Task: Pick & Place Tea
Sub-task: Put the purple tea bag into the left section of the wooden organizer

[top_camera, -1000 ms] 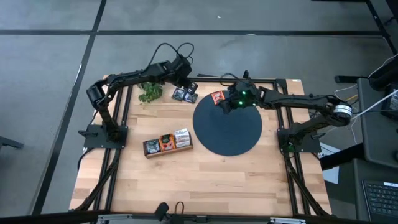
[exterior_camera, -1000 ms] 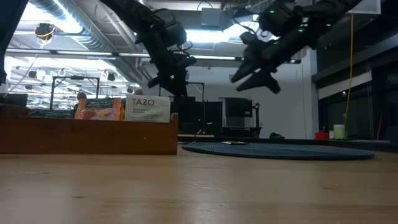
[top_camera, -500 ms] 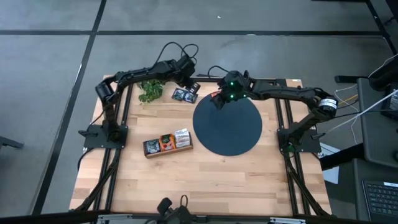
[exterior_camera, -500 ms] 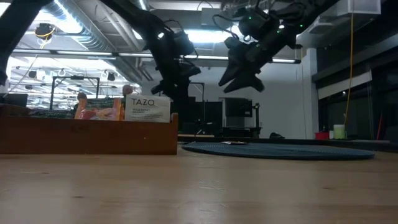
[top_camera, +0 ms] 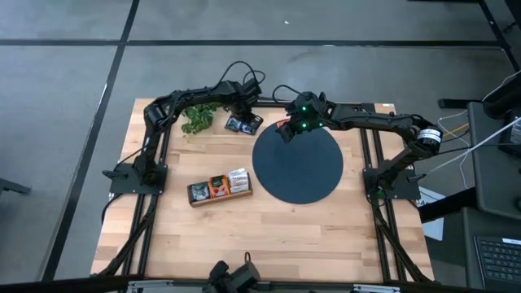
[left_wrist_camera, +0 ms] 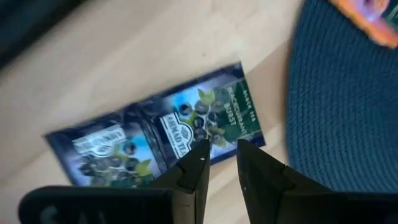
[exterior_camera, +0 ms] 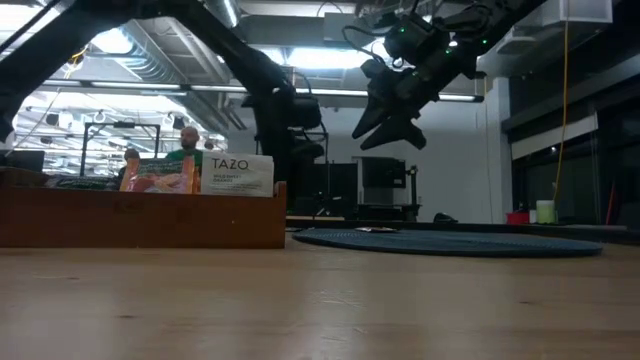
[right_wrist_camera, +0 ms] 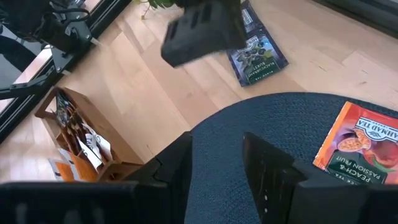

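I am working at a wooden tabletop (top_camera: 269,232) with two arms, described here from left to right.

Near the left, a wooden compartment tray (top_camera: 219,188) is sitting with orange and white tea sachets standing in it; in the low view a white one is reading "TAZO" (exterior_camera: 238,173). Behind the tray, a small green plant (top_camera: 195,120) is lying at the far edge.

Just beside the plant, my left end effector (left_wrist_camera: 220,160) is hovering over two dark blue blackcurrant tea sachets (left_wrist_camera: 165,132) that are lying flat on the bare wood, side by side and overlapping slightly. Its fingers (left_wrist_camera: 194,177) are standing a narrow gap apart and are pinching nothing.

Next, the dark round mat (top_camera: 298,165) is occupying the middle. An orange passion-fruit tea sachet (right_wrist_camera: 360,147) is resting on the mat's far edge. My right end effector (right_wrist_camera: 217,163) is hanging above the mat near that sachet, fingers spread, carrying nothing.

I am judging these sachets to be very light, thin and flexible, with a slick paper or foil skin. Lying flat, they are offering little to grip, so I would be taking one by a free edge or corner, and watching that the overlapping blue pair does not lift together.
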